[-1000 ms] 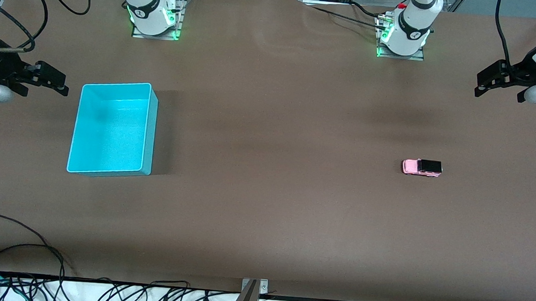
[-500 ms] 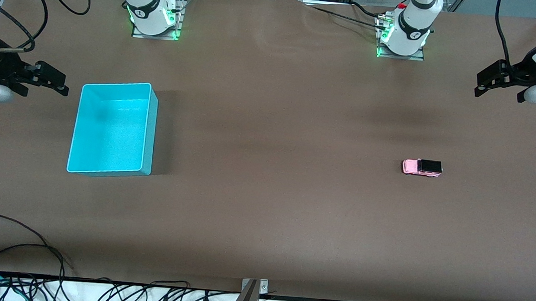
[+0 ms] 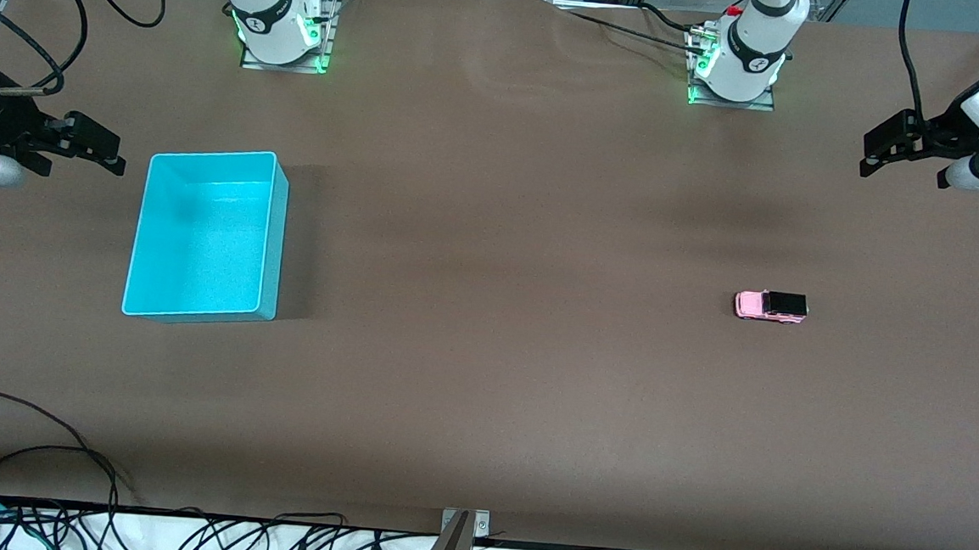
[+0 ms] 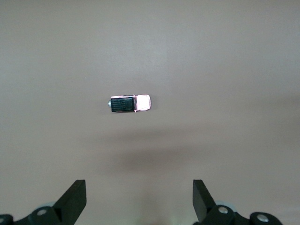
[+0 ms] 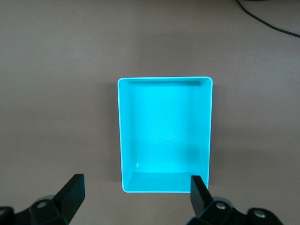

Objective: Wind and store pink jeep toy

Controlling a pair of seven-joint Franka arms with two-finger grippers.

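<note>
The pink jeep toy (image 3: 770,307), tiny and boxy with a black roof, stands on the brown table toward the left arm's end. It also shows in the left wrist view (image 4: 130,103). My left gripper (image 3: 879,152) is open and empty, high over the table edge at the left arm's end, well apart from the jeep; its own view shows it too (image 4: 139,201). The cyan bin (image 3: 207,235) stands empty toward the right arm's end and shows in the right wrist view (image 5: 164,135). My right gripper (image 3: 98,149) is open and empty, up beside the bin; its own view shows it too (image 5: 137,197).
The two arm bases (image 3: 282,20) (image 3: 737,56) stand along the table's edge farthest from the front camera. Loose black cables (image 3: 36,468) lie along the edge nearest to the front camera, with a metal bracket (image 3: 463,533) at its middle.
My left gripper has shifted slightly toward the table's middle. The jeep, the bin and the right arm have not moved.
</note>
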